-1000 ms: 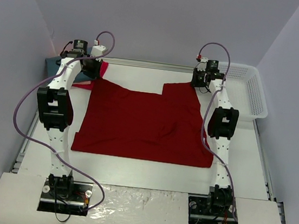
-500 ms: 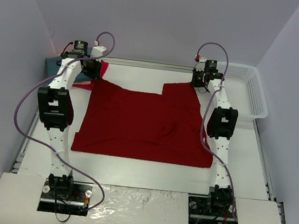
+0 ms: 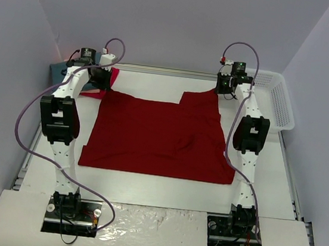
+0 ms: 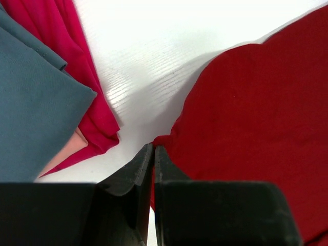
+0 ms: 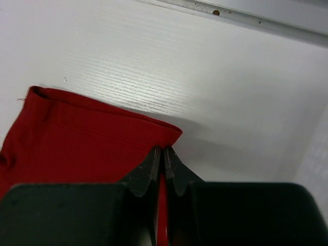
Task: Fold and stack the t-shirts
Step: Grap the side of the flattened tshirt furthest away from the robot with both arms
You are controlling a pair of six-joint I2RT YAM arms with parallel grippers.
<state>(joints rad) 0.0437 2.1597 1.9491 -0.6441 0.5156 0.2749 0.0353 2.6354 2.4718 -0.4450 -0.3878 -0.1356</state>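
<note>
While spread flat, deep red t-shirt [image 3: 159, 137] runs left-right, left tool [image 4: 154, 148] and right tool [image 5: 164, 150] pinching far corners.

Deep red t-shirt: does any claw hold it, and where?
Both hold the deep red t-shirt: the left claw pinches its far left corner, the right claw its far right corner.

You've got two slim white arms, the left arm [image 3: 61, 119] and the right arm [image 3: 248, 136], each broken up by chunky black joint blocks and mounted on a black base plate [image 3: 71, 209]. A lilac cable [image 3: 18, 122] runs loosely along each one, up to a small black unit with a white plug. On the wrist cameras, your left gripper [image 4: 154, 149] and right gripper [image 5: 164, 150] look alike: matte black, wedge-shaped fingers [image 4: 128, 177] tapering to thin tips.
</note>
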